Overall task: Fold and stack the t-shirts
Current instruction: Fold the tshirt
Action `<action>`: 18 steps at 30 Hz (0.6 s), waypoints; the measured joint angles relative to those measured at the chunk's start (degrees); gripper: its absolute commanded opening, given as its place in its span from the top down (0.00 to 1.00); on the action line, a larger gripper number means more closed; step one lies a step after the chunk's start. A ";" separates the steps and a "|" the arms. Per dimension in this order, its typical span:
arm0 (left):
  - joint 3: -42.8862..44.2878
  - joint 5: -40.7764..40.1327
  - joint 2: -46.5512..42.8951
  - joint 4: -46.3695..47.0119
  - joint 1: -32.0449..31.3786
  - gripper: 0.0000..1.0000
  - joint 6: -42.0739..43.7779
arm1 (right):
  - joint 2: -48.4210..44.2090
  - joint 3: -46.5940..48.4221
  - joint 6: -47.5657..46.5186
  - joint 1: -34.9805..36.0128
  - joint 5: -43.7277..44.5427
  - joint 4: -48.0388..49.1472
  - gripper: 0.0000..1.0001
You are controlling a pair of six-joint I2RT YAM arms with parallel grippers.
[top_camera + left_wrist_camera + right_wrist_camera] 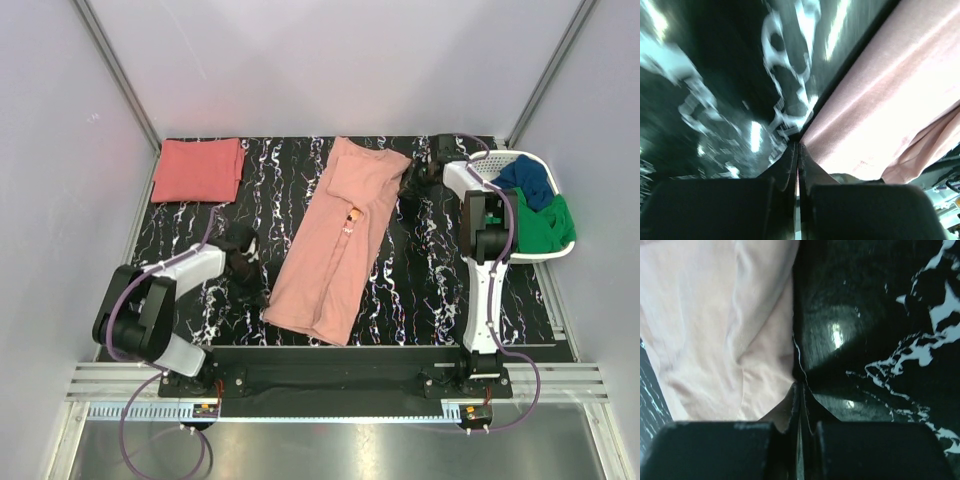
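Left gripper [797, 148] jaws together at the left edge of the salmon-pink t-shirt [340, 240], which lies diagonally mid-tabletop [425, 275], right gripper [800, 386] likewise closed at its far-right corner, cloth pinch unclear on both, coral-red t-shirt [198, 170] folded far left of it.
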 measured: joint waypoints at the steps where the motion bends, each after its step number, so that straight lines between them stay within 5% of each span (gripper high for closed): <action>1: -1.18 -0.17 -1.27 0.35 -1.09 1.00 -1.51 | 0.42 0.76 0.00 -0.02 0.07 -0.11 0.96; 5: -5.75 -1.07 -6.32 1.18 -3.93 0.89 -7.30 | 2.58 4.68 -0.33 -0.02 0.68 -1.38 0.94; 6: -6.29 -1.38 -7.04 1.14 -4.07 0.68 -8.26 | 2.97 5.57 -0.50 -0.04 0.83 -1.86 0.94; 10: -5.97 -2.69 -9.18 -0.85 -4.11 0.44 -11.63 | 3.10 6.43 -0.87 -0.22 1.18 -3.08 0.87; 18: 19.80 -10.69 -4.76 -8.09 -4.11 0.41 -8.39 | 2.84 6.58 -0.13 -0.39 1.16 -3.17 0.77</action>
